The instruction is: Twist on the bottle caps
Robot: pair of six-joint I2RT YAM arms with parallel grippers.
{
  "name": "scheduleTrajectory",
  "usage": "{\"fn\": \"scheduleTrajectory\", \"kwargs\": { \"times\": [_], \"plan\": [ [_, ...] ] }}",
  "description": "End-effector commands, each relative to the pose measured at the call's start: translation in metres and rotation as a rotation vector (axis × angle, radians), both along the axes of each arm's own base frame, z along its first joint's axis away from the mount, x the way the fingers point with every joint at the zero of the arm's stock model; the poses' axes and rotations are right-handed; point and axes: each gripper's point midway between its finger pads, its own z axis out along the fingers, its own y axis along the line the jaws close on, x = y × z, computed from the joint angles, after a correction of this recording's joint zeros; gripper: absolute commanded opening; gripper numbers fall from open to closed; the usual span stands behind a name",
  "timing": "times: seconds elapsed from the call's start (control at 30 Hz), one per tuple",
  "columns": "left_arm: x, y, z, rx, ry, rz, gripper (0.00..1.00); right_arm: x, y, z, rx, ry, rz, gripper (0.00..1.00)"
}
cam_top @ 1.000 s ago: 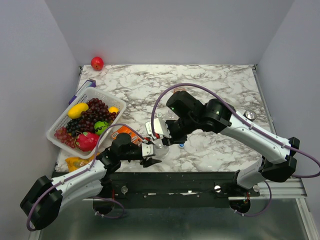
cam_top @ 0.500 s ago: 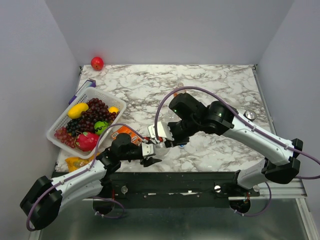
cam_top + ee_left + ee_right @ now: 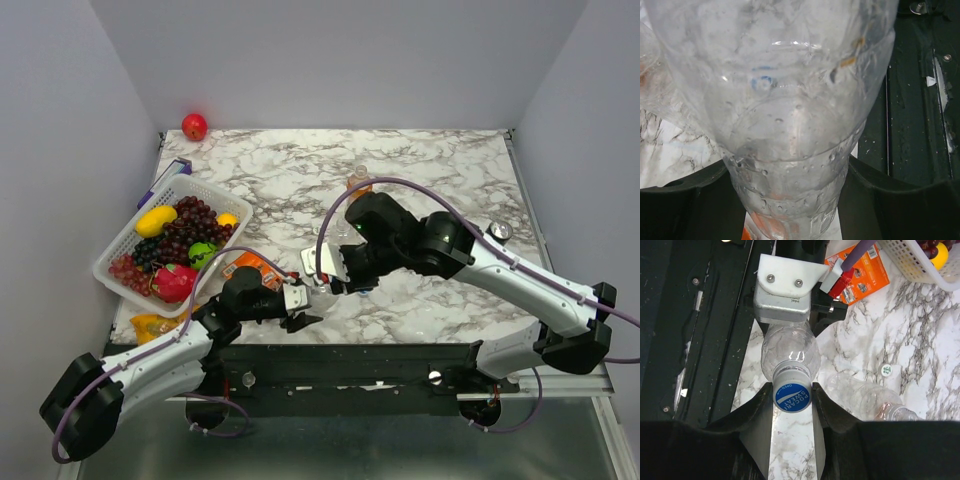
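My left gripper [image 3: 303, 303] is shut on the body of a clear bottle [image 3: 790, 125], holding it with its neck toward my right gripper [image 3: 328, 283]. In the right wrist view a blue cap [image 3: 792, 396] sits on that bottle's [image 3: 790, 352] mouth, and my right gripper [image 3: 792, 399] is shut on the cap, one finger on each side. A second clear bottle [image 3: 867, 397] lies on the marble beside it, with a whitish cap [image 3: 885, 370] near it. The orange bottle [image 3: 358, 184] stands behind my right arm.
An orange packet [image 3: 250, 268] lies by my left gripper. A white basket [image 3: 120, 245] of fruit stands at the left, a red apple [image 3: 194, 126] at the far left corner. A can top [image 3: 500, 231] shows at the right. The table's dark near edge [image 3: 350, 350] is close.
My right arm has shifted toward the near edge and a little right, uncovering the orange bottle behind it. The left arm and the held bottle have stayed in place.
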Motion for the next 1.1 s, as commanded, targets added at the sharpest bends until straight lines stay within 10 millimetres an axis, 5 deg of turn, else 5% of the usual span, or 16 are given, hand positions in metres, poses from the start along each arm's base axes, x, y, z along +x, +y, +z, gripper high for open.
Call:
{"fn": "scheduleTrajectory", "kwargs": {
  "times": [0.0,0.27,0.43,0.57,0.73,1.0,1.07],
  "plan": [
    [0.024,-0.009,0.057,-0.139,-0.121,0.076,0.0,-0.008,-0.009,-0.019,-0.06,0.074,-0.058,0.23],
    [0.054,-0.002,0.08,-0.129,-0.223,0.212,0.0,0.012,-0.001,-0.009,-0.009,0.133,-0.287,0.21],
    [0.064,0.006,0.101,-0.148,-0.271,0.3,0.0,0.037,0.006,-0.005,0.006,0.239,-0.55,0.04],
    [0.064,0.01,0.104,-0.154,-0.25,0.336,0.0,0.057,0.006,-0.006,0.025,0.31,-0.747,0.01],
    [0.062,0.012,0.091,-0.134,-0.184,0.359,0.0,0.053,0.016,-0.004,0.03,0.465,-0.787,0.03],
    [0.06,0.016,0.058,-0.07,-0.132,0.369,0.0,0.058,0.02,-0.003,0.03,0.456,-0.791,0.04],
    [0.057,0.015,0.051,-0.056,-0.117,0.357,0.0,0.062,0.019,-0.003,0.032,0.423,-0.788,0.14]
  ]
}}
